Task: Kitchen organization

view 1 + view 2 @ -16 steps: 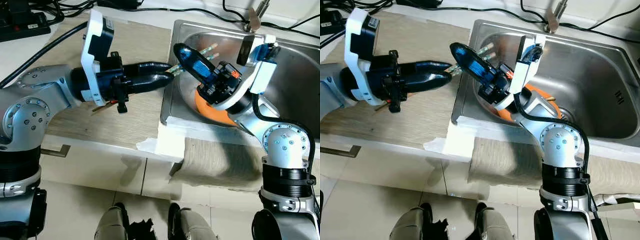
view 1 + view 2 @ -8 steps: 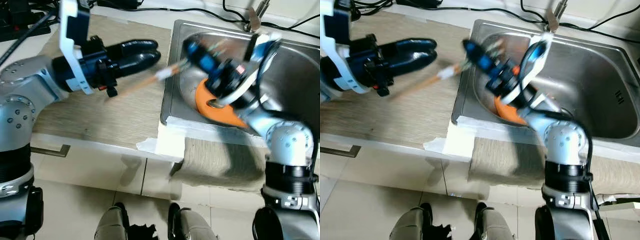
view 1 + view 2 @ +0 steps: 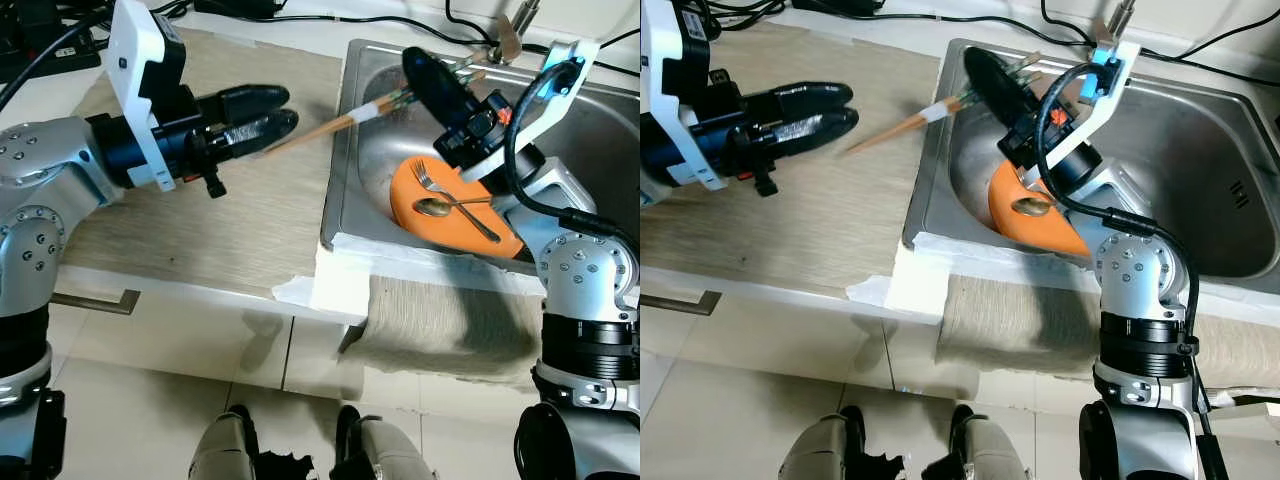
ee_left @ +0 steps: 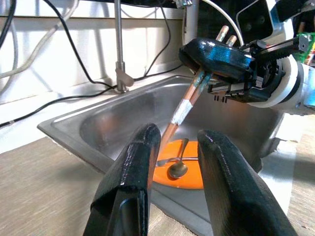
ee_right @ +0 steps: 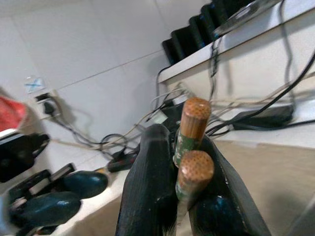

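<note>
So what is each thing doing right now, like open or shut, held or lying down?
Left gripper: jaws open, over the wooden counter, holding nothing.
Right gripper: jaws shut on the chopsticks, above the sink.
Chopsticks: held as a pair, tips pointing toward the left gripper.
Orange plate: in the sink, tilted.
Fork: lying on the plate.
Spoon: lying on the plate.

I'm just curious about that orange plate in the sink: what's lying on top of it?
A fork and a spoon lie on the orange plate. The plate's far edge is hidden behind the right claw holding chopsticks.
</note>
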`<state>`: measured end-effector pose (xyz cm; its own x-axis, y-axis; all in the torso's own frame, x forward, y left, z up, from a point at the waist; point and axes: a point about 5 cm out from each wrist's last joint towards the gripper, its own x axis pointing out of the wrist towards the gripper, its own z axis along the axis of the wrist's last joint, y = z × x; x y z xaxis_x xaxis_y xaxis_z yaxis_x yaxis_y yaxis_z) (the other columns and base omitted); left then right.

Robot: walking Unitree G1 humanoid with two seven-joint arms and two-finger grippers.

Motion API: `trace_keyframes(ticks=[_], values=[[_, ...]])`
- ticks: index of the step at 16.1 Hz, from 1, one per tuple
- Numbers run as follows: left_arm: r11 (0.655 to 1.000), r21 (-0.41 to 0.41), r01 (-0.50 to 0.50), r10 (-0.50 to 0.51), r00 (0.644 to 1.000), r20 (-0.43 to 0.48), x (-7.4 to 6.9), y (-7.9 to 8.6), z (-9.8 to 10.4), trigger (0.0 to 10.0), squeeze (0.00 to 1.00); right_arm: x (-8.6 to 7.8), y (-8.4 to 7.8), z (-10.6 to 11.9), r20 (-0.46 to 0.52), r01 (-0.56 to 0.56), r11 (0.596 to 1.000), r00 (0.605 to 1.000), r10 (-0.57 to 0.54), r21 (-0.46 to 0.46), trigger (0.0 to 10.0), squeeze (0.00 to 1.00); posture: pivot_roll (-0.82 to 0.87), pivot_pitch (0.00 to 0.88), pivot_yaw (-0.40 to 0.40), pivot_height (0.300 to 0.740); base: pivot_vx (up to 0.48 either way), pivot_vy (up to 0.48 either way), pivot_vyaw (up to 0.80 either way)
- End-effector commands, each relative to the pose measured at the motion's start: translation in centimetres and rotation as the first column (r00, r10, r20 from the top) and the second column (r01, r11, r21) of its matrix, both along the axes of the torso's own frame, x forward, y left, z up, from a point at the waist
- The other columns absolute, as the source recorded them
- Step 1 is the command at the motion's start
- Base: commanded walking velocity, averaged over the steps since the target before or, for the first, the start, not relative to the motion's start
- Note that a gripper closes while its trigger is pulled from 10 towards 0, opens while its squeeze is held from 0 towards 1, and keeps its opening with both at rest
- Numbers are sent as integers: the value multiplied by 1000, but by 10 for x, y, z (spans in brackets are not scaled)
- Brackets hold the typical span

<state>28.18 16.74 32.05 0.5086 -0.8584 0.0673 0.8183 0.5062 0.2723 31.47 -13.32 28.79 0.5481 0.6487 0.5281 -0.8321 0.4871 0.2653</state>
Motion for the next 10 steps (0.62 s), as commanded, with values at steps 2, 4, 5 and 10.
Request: trace_keyframes(ticks=[2, 4, 5, 10], values=[[1000, -8, -20, 20, 1000, 23, 1, -1, 3, 10000, 0, 0, -10, 13, 83, 108, 994, 991, -108, 4, 0, 0, -134, 201, -90, 740, 0, 0, 0], [998, 10, -55, 54, 998, 32, 4, 0, -2, 10000, 0, 6, -19, 17, 130, 209, 978, 970, -204, -25, 0, 0, -135, 200, -92, 740, 0, 0, 0], [997, 28, -72, 71, 997, 38, 5, 1, -5, 10000, 0, 10, -23, 17, 144, 258, 965, 958, -250, -39, 0, 0, -135, 200, -92, 740, 0, 0, 0], [979, 47, -197, 194, 980, 49, 14, 8, -12, 10000, 0, 29, -33, 3, 96, 412, 899, 911, -402, -148, 0, 0, -136, 203, -97, 740, 0, 0, 0]])
